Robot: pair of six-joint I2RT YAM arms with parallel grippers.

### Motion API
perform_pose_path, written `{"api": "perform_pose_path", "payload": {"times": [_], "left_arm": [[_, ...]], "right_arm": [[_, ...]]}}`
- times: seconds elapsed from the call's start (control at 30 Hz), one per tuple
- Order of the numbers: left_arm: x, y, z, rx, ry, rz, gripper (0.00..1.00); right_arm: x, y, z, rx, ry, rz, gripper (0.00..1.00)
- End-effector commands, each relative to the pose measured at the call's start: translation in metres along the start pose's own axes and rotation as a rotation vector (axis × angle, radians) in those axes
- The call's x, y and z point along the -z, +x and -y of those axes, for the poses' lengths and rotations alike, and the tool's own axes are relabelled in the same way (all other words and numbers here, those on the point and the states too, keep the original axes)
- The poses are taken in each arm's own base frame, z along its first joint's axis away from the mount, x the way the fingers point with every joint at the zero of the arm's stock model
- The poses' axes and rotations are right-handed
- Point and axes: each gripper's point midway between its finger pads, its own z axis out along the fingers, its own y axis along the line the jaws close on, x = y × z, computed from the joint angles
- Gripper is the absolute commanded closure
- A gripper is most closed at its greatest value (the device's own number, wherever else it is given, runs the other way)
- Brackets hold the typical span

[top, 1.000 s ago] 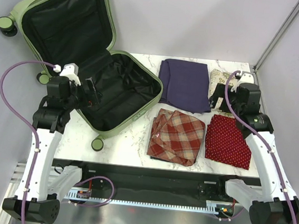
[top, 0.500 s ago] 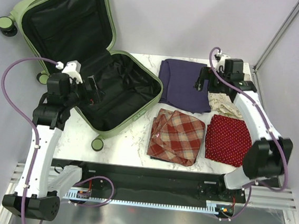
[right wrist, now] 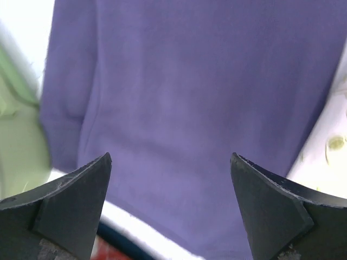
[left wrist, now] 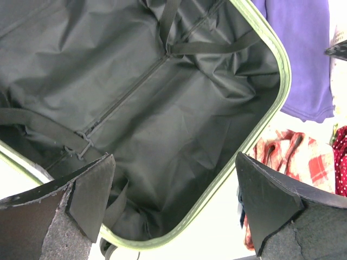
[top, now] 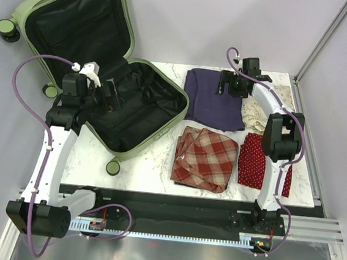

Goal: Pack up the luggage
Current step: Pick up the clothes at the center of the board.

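Top external view: the small pale sage-green hard-shell suitcase lies open on the left part of the white marbled desk. Its lid is tilted back past the far-left edge, and black fabric lining shows in both halves. The left end effector hangs over the lower half's left side. From the left wrist, that end effector is spread wide and released above the lining. The right end effector hovers over a folded purple garment just right of the suitcase. Its wrist view shows the end effector parted and gripping nothing, with purple cloth below. Nearer lie a red-and-tan plaid cloth and a red dotted cloth, partly behind the right arm.
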Motion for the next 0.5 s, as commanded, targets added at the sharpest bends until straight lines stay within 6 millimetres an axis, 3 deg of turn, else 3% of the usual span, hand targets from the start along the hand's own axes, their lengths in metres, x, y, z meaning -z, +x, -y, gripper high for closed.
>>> {"api": "perform_pose_path", "payload": {"times": [0.0,0.07,0.2,0.47], "left_arm": [[0.001,-0.032,0.011,0.005,0.027,0.085,0.00],[0.000,-0.035,0.010,0.007,0.021,0.095,0.00],[-0.003,-0.037,0.008,0.014,0.010,0.099,0.00],[-0.001,-0.036,0.003,0.024,-0.019,0.114,0.00]], "right_arm": [[-0.015,-0.014,0.009,-0.027,0.021,0.024,0.02],[-0.021,-0.017,0.016,-0.040,0.034,0.029,0.02],[-0.033,-0.005,0.039,-0.078,0.081,-0.007,0.02],[-0.029,0.016,0.095,-0.154,0.184,-0.045,0.02]]}}
